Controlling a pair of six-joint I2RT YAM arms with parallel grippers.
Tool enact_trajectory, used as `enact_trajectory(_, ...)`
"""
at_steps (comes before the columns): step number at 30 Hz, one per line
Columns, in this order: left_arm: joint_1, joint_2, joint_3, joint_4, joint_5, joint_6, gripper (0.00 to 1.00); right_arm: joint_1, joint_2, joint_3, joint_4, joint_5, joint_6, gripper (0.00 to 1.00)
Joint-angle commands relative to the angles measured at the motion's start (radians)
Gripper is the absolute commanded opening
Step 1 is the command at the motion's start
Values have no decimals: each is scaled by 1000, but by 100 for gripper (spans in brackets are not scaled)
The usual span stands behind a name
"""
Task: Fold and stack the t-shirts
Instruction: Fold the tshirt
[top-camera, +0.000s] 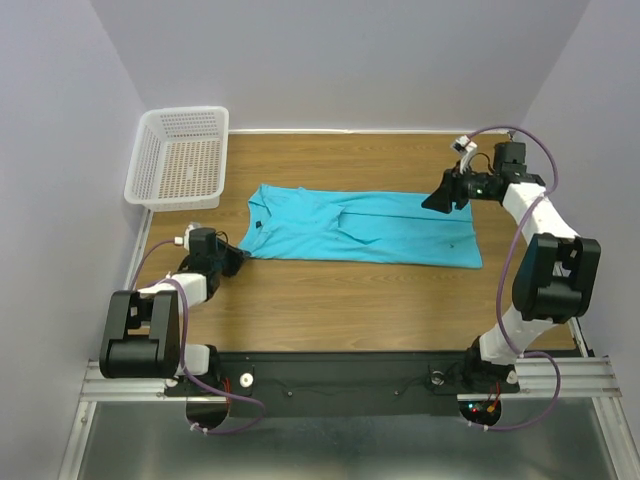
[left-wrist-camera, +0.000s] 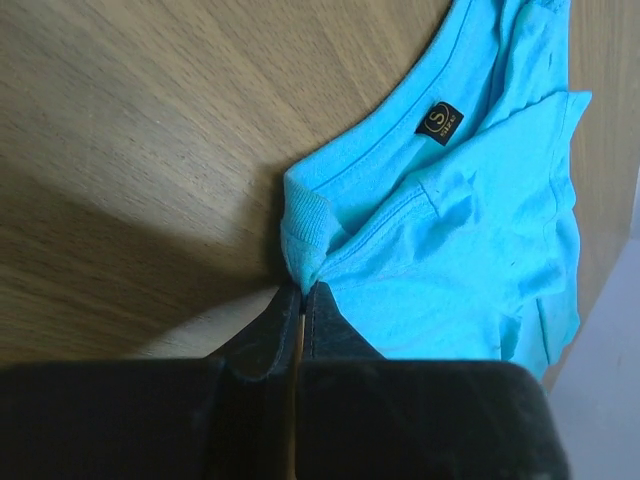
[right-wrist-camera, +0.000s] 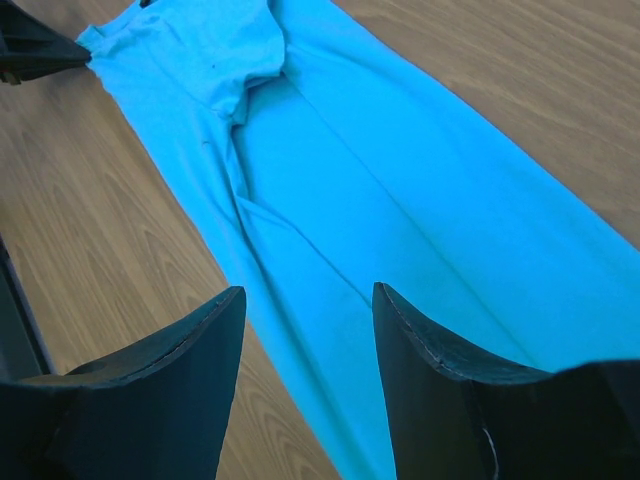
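One turquoise t-shirt (top-camera: 360, 228) lies folded lengthwise into a long strip across the middle of the wooden table, neck end to the left. My left gripper (top-camera: 240, 256) sits low at the shirt's near-left corner. In the left wrist view that gripper (left-wrist-camera: 303, 287) is shut on a pinch of the t-shirt (left-wrist-camera: 450, 250) beside the collar, close to the dark neck label (left-wrist-camera: 439, 121). My right gripper (top-camera: 437, 200) hovers over the strip's far right part. Its jaws (right-wrist-camera: 310, 300) stand open above the t-shirt (right-wrist-camera: 400, 200), nothing between them.
A white mesh basket (top-camera: 180, 155) stands at the table's far left corner, beyond the shirt's neck end. Bare wood (top-camera: 340, 300) runs between the shirt and the arm bases. The left gripper's dark tip (right-wrist-camera: 30, 50) shows in the right wrist view at the shirt's far end.
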Motion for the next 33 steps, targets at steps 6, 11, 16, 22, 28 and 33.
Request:
enact_trajectory(6,70,-69,63,-109,-30,87,4,117,38,74,8,111,-16,60)
enact_trajectory(11,95,-110,82,-157,-5,119,43,189,102,153,-35,183,-78,60)
enact_trajectory(16,92,-268,92,-232,18,166,65,318,229,310,-69,248,-20,61)
enact_trajectory(22,95,-451,85,-309,26,223,69,460,525,667,-67,237,221,100)
enact_trajectory(28,96,-574,68,-358,44,237,69,588,752,1010,-69,386,424,100)
enact_trajectory(33,98,-581,80,-398,53,254,69,620,918,1173,-64,502,487,100)
